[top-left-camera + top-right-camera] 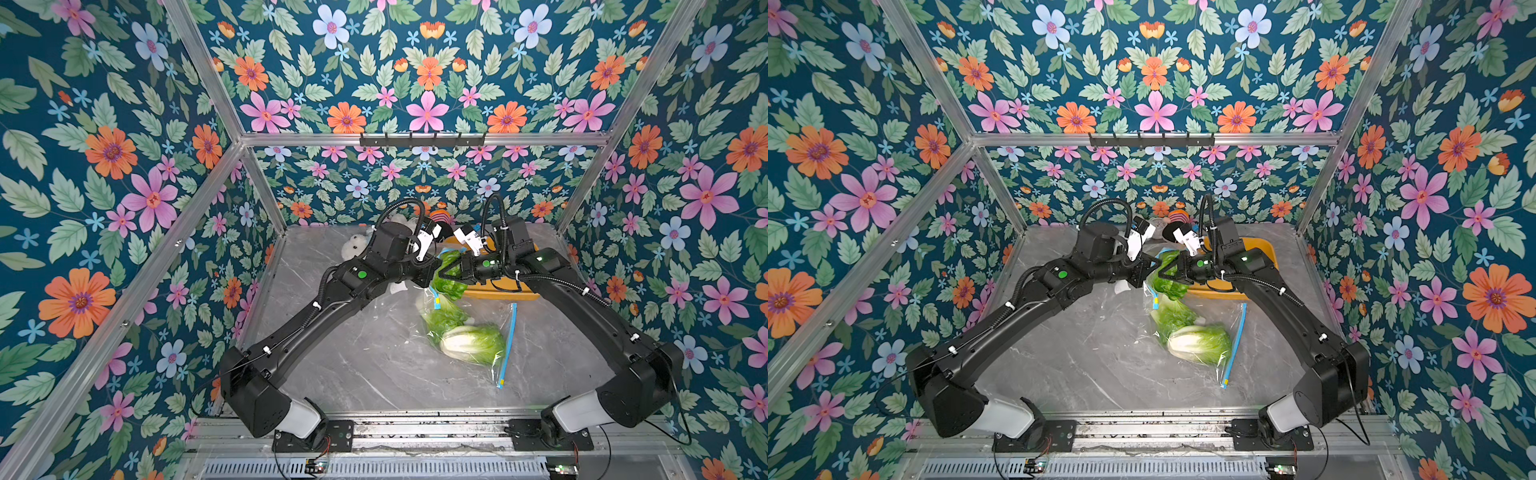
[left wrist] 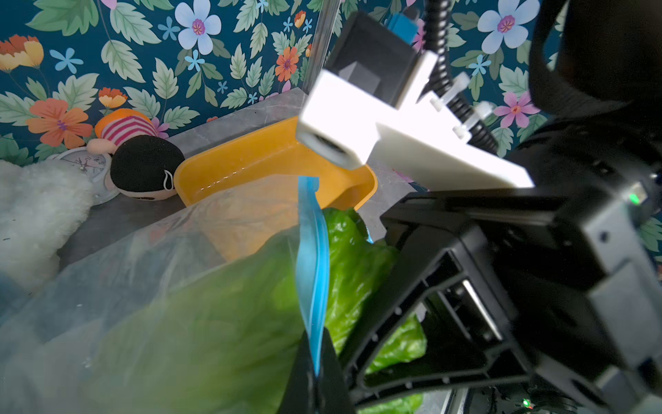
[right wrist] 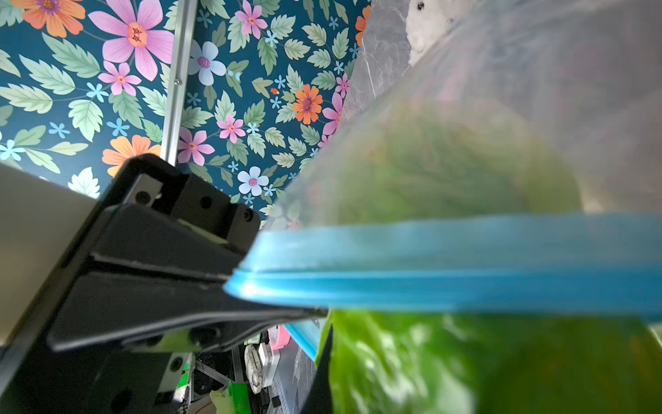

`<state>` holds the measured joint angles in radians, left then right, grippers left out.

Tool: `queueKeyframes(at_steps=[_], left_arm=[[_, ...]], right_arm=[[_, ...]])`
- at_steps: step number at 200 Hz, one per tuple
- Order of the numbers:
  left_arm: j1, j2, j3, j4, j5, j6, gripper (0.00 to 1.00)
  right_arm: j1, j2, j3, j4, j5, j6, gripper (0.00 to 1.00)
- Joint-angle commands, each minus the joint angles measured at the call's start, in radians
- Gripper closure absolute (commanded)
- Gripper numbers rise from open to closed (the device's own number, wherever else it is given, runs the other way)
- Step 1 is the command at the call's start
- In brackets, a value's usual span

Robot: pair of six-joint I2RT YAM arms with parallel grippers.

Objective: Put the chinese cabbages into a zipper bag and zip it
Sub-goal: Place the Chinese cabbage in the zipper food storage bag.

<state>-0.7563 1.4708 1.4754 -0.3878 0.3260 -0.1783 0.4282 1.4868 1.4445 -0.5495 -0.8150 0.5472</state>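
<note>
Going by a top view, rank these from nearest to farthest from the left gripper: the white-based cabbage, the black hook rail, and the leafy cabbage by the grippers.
From the left gripper:
1. Leafy cabbage, right beside it, where the zipper bag is lifted.
2. White-based cabbage, lying in the bag, toward the robot's bases.
3. Black hook rail, up on the back frame.

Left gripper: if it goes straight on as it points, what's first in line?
Likely the crinkly green cabbage leaf at the mouth of the clear zipper bag, past the blue zip strip the left gripper pinches; yellow plastic tray beyond. Depth unclear.
</note>
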Motion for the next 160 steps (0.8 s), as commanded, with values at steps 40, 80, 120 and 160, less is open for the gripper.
queueKeyframes(at_steps=[40,80,120,160], left_arm=[[0.008,-0.035,-0.021,0.11,0.012,-0.099,1.0],[0.048,-0.064,-0.054,0.162,0.001,-0.18,1.0],[0.079,-0.098,-0.087,0.216,-0.001,-0.247,1.0],[0.113,-0.131,-0.122,0.31,0.007,-0.352,1.0]], right_arm=[[0.003,-0.019,-0.035,0.151,-0.062,0.079,0.71],[0.002,-0.046,-0.002,0.109,-0.057,0.074,0.61],[0.0,-0.144,0.039,0.021,0.012,0.047,0.47],[-0.028,-0.185,0.051,-0.202,0.329,-0.025,0.43]])
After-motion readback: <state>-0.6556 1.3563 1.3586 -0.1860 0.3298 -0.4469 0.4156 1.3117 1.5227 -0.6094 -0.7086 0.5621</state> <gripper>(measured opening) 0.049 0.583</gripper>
